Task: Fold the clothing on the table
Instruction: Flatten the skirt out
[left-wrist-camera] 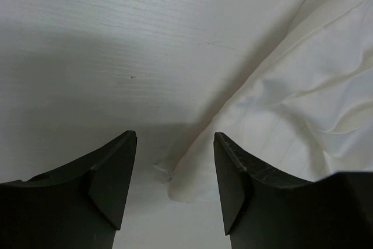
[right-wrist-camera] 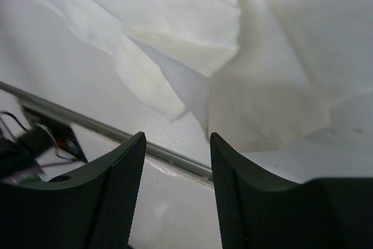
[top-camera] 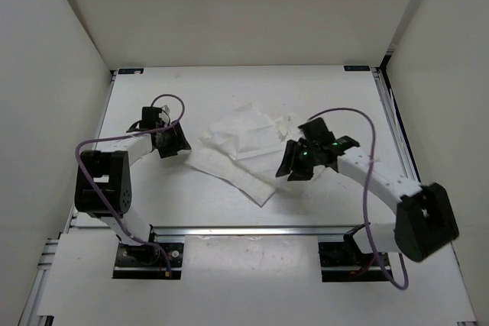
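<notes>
Left gripper [left-wrist-camera: 175, 138], jaws parted and holding nothing: seen from its wrist, a limp hem corner of the clothing [top-camera: 241, 146] lies flat on the table [top-camera: 229, 89] beneath the gap, clear of both dark fingers. From above, this gripper stands just beside the garment's left edge.

Right gripper [right-wrist-camera: 178, 138], jaws likewise apart with nothing between them: it hangs over the garment's right edge, and it does not touch the cloth. Past its fingers, overlapping white layers end in a pointed fold, with the rail [right-wrist-camera: 87, 123] of the table's edge running on a slant at the left.

The clothing is thin, white and crinkled. It lies near the middle of the table, between the two grippers. Its upper part is bunched in loose, creased layers, and a flatter strip runs diagonally toward the near edge.
</notes>
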Action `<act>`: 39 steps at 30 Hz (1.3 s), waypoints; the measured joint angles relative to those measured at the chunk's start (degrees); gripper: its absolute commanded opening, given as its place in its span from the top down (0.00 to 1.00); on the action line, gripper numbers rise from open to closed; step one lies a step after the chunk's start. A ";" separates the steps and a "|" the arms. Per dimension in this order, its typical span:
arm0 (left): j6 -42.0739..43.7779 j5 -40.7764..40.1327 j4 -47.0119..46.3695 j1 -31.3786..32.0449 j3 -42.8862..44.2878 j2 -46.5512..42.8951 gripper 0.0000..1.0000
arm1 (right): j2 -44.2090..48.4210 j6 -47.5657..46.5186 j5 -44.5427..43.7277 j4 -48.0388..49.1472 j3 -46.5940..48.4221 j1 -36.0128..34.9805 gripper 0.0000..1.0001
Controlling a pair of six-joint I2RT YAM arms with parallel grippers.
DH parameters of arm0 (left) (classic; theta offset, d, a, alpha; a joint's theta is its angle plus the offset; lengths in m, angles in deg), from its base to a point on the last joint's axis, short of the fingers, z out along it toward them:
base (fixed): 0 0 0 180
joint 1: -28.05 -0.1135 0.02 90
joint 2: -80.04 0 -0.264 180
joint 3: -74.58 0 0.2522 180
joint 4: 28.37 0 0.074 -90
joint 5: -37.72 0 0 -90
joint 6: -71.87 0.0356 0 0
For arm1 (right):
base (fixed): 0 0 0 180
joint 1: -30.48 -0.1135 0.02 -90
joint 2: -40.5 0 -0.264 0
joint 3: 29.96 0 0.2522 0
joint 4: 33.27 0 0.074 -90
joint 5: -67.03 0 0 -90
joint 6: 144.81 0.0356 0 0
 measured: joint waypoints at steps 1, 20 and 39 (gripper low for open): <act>0.52 0.00 -0.13 0.28 0.00 0.42 0.34 | 3.21 0.92 -0.85 0.04 -0.04 1.14 0.46; 4.22 9.09 -2.56 4.17 -3.17 2.60 1.00 | 11.41 19.52 2.45 3.02 -14.10 -0.04 0.44; 1.75 10.91 -4.92 8.48 -7.58 -0.28 1.00 | 10.93 37.83 -8.52 18.45 -24.68 -8.96 0.60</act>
